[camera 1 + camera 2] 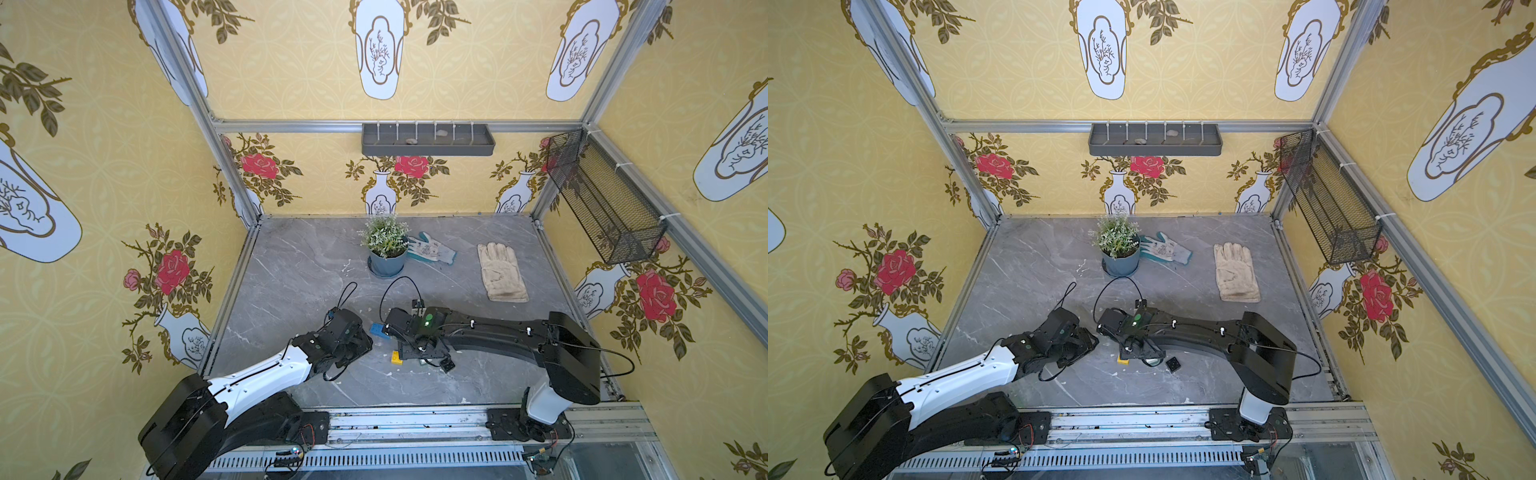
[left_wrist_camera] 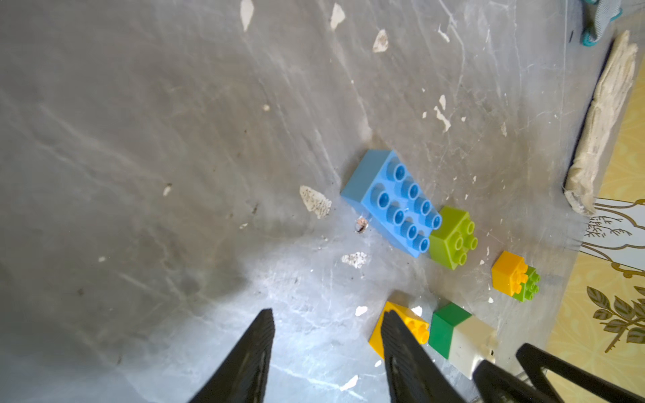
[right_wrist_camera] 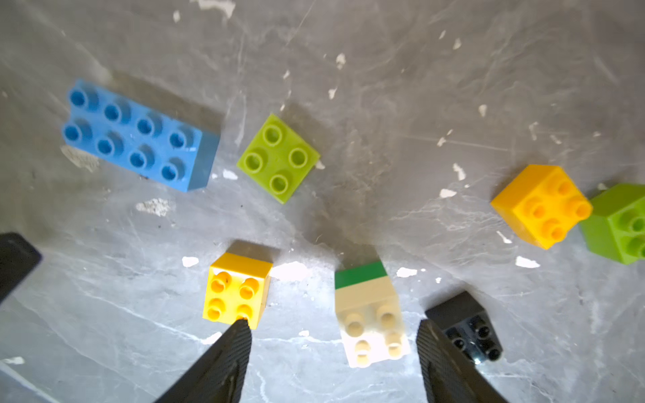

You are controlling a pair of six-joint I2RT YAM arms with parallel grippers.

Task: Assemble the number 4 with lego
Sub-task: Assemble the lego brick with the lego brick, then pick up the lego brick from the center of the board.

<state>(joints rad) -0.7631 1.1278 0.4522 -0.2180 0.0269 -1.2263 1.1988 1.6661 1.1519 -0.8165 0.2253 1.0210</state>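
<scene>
Finding the lego (image 3: 277, 158) lying loose toward the front edge of the bench (image 1: 291, 270), mid-width; number 4 not yet standing. Noting right claw (image 3: 331, 326) gaping wide, straddling the white-and-green pair (image 3: 370, 314), gripping nothing. Noting left claw (image 2: 326, 314) half-spread, empty. Judging them light, rigid, slick-sided; recommending pinching across opposite flat walls, clear of studs.

My left arm (image 1: 257, 374) has a white shell with small screws and a thin black cable. My right arm (image 1: 498, 332) is black, with a green light (image 1: 428, 320). My jaws are black and ribbed.
</scene>
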